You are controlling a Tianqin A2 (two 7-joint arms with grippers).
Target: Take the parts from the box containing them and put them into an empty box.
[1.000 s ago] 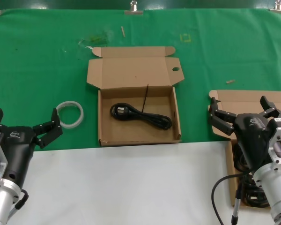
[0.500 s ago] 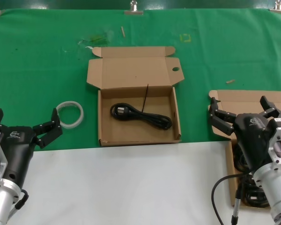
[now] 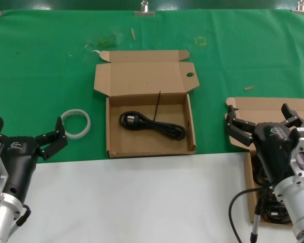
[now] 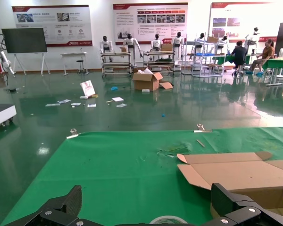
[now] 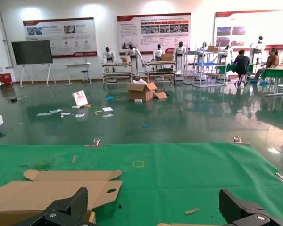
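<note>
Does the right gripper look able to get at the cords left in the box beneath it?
Probably yes: the right gripper hovers open above the plain-flap box, lid folded back; the cords are mostly hidden behind the arm.

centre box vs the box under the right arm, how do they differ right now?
The centre box is in full view, while the right box is largely hidden behind the right gripper. The centre box's lid flap has a small round hole; no hole shows on the right box. The centre box holds one black cord lying alone; the right box shows dark cords only in glimpses. Both are brown cardboard, lids open.
</note>
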